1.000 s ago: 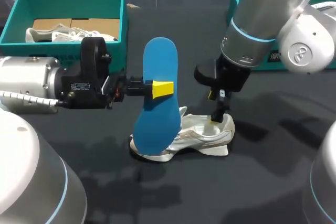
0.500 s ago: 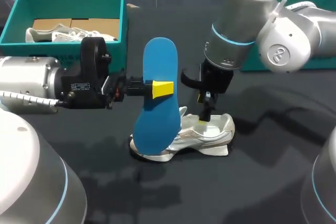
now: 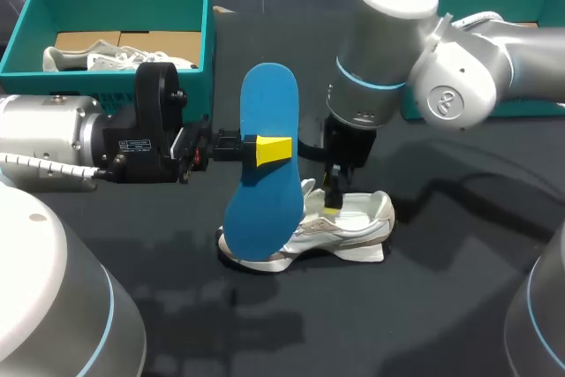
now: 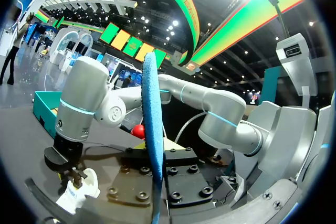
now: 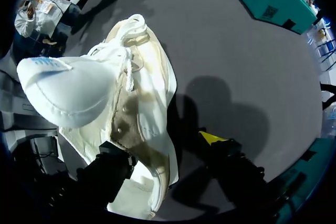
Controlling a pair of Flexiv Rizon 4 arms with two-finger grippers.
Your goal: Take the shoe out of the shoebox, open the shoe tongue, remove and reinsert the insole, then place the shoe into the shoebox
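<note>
pinching the blue foam insole (image 3: 265, 192) upright, the left fingers (image 3: 274, 149) are holding it outside the white lace-up shoe (image 3: 353, 236); right fingers (image 5: 212, 137) are straddling its collar, spread; reinsertion and boxing are remaining.

Head view high behind; wrist views low, shoe (image 3: 353, 227) in all.
</note>
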